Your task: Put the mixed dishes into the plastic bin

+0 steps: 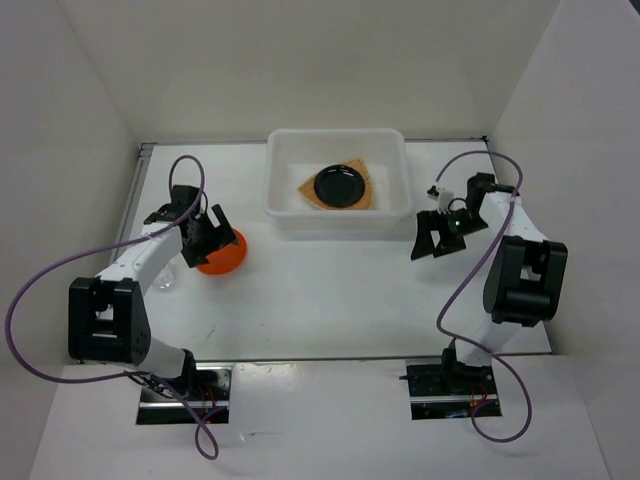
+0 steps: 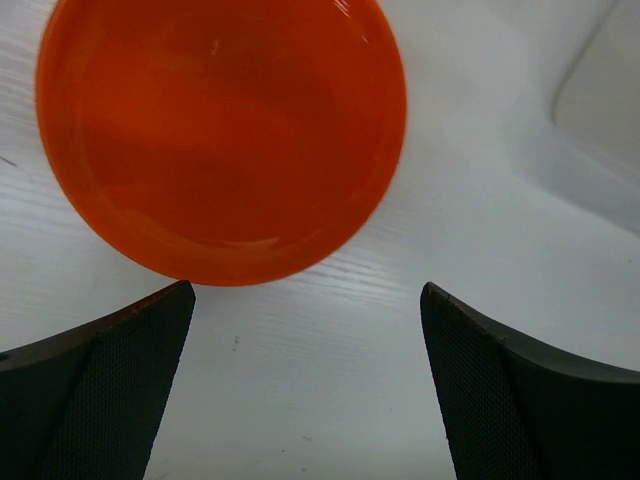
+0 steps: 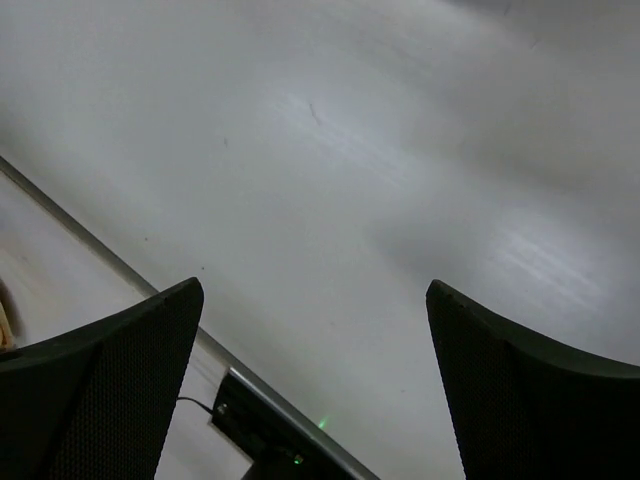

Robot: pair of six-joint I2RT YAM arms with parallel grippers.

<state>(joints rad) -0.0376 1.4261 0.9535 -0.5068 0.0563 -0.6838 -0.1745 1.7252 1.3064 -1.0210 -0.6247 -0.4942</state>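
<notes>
Two dishes, the woven basket tray [image 1: 308, 188] and black plate [image 1: 339, 185], are seen in the plastic bin [image 1: 340, 134]. The orange plate [image 2: 220, 135] lies on the table [image 1: 320, 290] just ahead of the wide-spread left gripper [image 2: 307, 292]; its near rim should be straddled, then pinched firmly. The right gripper [image 1: 433, 248] is spread, empty.

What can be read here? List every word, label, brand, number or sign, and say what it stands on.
None. No word, label, brand, number or sign shows on the orange plate, the black plate, the woven tray, the bin or the table in any view.
</notes>
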